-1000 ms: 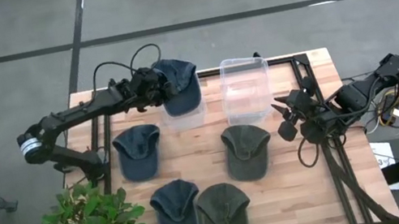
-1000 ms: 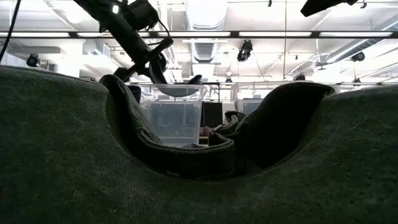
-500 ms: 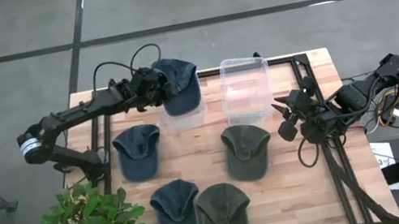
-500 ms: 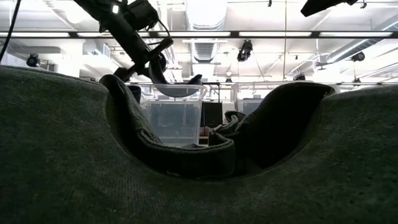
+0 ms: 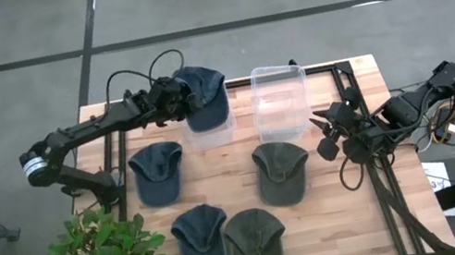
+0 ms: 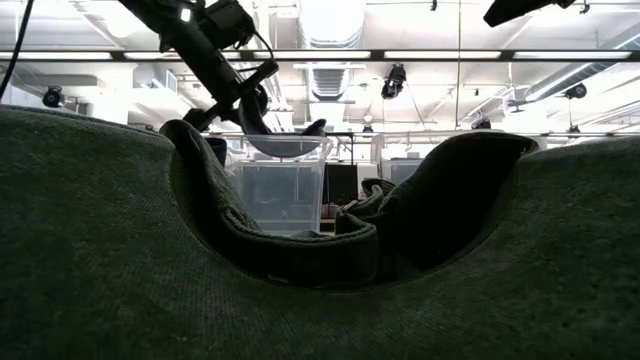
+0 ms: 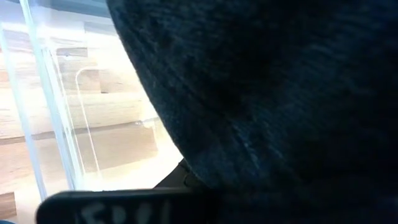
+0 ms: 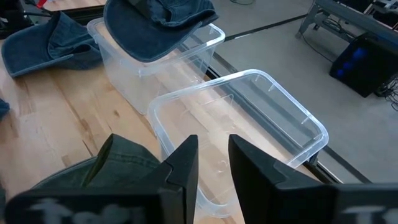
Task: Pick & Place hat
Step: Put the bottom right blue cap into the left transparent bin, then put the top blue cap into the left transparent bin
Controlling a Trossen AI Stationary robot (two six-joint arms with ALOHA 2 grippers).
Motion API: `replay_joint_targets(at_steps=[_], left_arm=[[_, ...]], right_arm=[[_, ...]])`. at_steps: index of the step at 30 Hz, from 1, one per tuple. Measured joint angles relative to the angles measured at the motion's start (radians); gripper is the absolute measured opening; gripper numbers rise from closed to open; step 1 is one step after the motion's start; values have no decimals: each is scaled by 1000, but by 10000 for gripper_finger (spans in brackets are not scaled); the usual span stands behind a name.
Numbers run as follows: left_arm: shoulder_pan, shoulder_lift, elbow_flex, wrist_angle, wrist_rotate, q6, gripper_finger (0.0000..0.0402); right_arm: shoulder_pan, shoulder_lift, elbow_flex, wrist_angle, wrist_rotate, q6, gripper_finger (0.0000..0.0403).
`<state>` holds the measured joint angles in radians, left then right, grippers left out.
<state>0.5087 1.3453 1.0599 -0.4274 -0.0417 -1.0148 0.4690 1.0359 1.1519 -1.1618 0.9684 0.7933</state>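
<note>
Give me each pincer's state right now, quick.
Left pincer: shut on the blue hat, held over the left clear bin.
Right pincer: open, holding nothing, near the green hat.

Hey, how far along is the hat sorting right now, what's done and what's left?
Done: nothing visibly binned yet; the right clear bin looks empty.
In hand: the left gripper holds a blue hat over the left clear bin.
Left: two blue hats and two green hats lie on the table. The right gripper waits near the right bin, holding nothing.
</note>
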Motion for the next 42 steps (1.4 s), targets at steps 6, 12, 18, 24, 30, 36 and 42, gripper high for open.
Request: replay_joint_targets(at_steps=[6, 12, 18, 24, 30, 36, 42], left_arm=[[0, 0, 0, 0, 0, 19, 75], [0, 0, 0, 0, 0, 39, 130], [12, -3, 3, -18, 1, 99, 150], [41, -5, 39, -115, -1, 133, 151], [69, -5, 123, -257, -1, 187, 151], [111, -6, 254, -416, -4, 268, 151], [124, -7, 333, -438, -5, 328, 151]], right_arm=[[0, 0, 0, 0, 0, 0, 77], [0, 0, 0, 0, 0, 0, 84], [0, 0, 0, 0, 0, 0, 86], [0, 0, 0, 0, -1, 0, 77], [0, 0, 0, 0, -1, 0, 77], [0, 0, 0, 0, -2, 0, 82], [0, 0, 0, 0, -2, 0, 74]])
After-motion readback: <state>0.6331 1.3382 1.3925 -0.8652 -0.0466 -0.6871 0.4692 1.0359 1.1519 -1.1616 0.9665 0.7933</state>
